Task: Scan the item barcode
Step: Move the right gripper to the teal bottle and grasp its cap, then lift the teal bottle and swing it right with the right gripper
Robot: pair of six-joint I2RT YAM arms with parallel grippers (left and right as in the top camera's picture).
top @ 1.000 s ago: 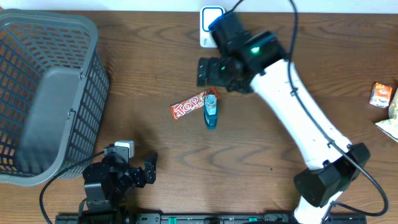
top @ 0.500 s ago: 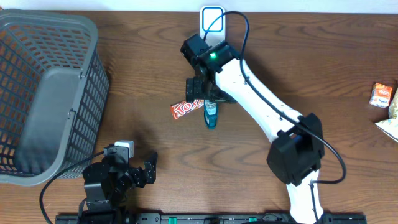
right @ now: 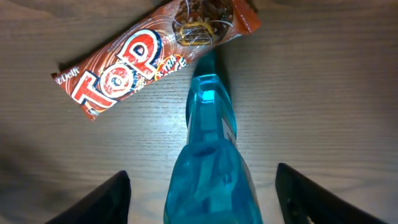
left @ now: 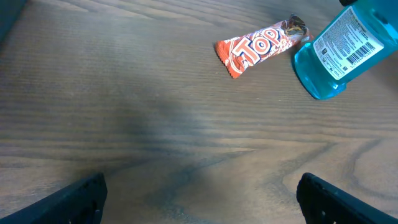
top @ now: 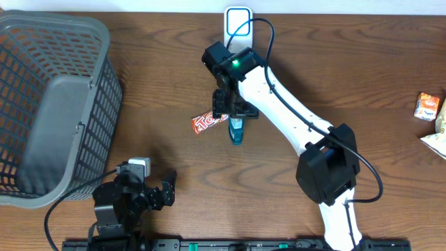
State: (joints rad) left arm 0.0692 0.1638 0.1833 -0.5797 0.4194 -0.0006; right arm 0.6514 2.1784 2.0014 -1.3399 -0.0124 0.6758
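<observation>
Blue bottle (top: 236, 130) stands upright mid-counter (top: 174, 84), one end against candy bar (top: 209, 122).

Your right tool (right: 202, 179) straddles bottle body: jaws wide, gap showing each side, nothing held. Left tool (left: 200, 194) also wide and empty, low over bare counter.

Expect rigid, smooth plastic with liquid inside: some weight, slippery, likely to tip or slosh.

Take hold across mid-body, clear of wrapper. Barcode (left: 359, 53) sits on side label; keep fingers off it and squeeze firmly without crushing.
</observation>
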